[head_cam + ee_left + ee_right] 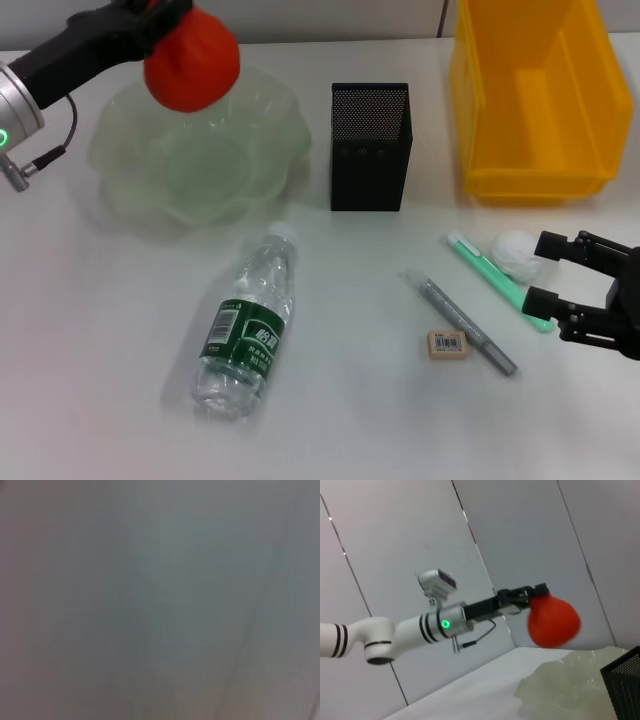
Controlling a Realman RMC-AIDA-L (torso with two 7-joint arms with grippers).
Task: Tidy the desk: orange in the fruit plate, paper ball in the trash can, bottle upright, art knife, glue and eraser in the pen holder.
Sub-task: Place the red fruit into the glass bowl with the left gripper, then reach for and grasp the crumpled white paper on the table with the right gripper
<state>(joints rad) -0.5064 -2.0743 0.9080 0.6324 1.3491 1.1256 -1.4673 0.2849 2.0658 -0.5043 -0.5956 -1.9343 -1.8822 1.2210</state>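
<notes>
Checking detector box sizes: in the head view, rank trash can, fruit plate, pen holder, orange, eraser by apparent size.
1. Fruit plate and trash can: look alike, and the can is cut off at the frame top, so unranked.
2. Pen holder.
3. Orange, held closer to the camera, so unsure.
4. Eraser.

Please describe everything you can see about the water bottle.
The bottle is clear plastic with a dark green label carrying white print and a white cap. It lies on its side on the white table, cap pointing toward the fruit plate, just in front of it. No gripper touches it.
</notes>
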